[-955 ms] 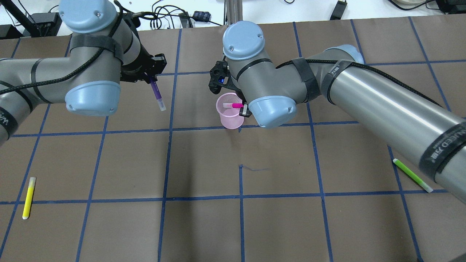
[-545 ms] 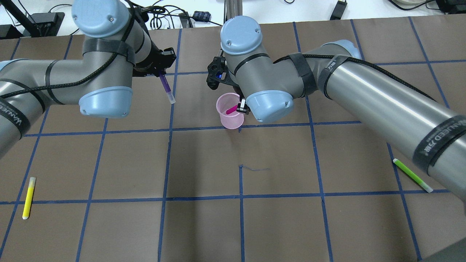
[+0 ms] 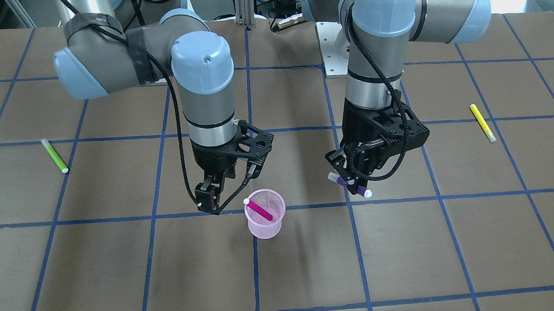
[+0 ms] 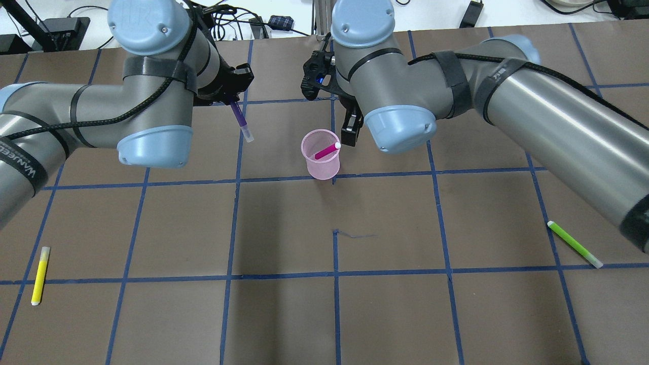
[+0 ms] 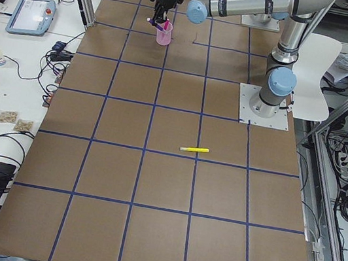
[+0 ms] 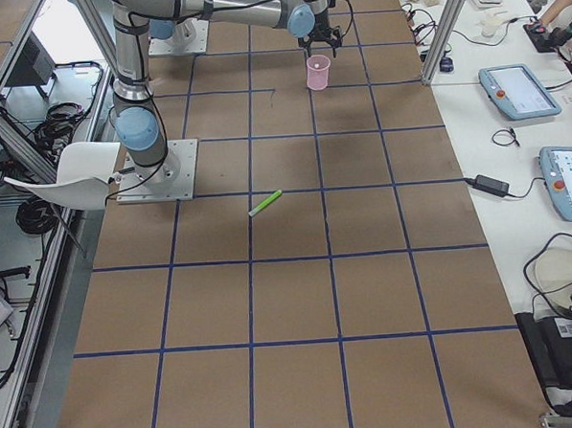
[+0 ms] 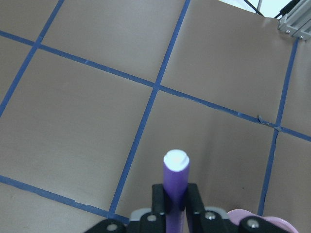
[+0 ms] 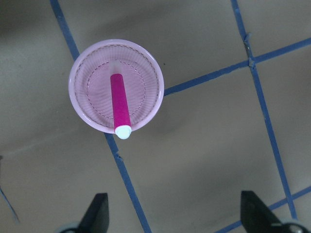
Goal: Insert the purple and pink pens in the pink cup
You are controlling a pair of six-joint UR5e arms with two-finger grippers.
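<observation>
The pink mesh cup (image 4: pixel 320 165) stands upright near the table's middle. It also shows in the front view (image 3: pixel 266 227) and the right wrist view (image 8: pixel 151 104). The pink pen (image 4: pixel 324 151) leans inside it, white cap at the rim (image 8: pixel 119 102). My right gripper (image 4: pixel 350 129) is open and empty, just above and beside the cup (image 8: pixel 177 213). My left gripper (image 4: pixel 232 101) is shut on the purple pen (image 4: pixel 239 117), which lies crosswise in its fingers above the table to the left of the cup. The purple pen shows end-on in the left wrist view (image 7: pixel 174 182).
A yellow pen (image 4: pixel 39 275) lies at the near left of the table. A green pen (image 4: pixel 575 244) lies at the near right, close under my right arm. Blue tape lines grid the brown table. Cables and boxes lie beyond the far edge.
My right gripper let go of the pink pen, which dropped into the cup, then drew back toward the far side. My left gripper moved right toward the cup with the purple pen.
</observation>
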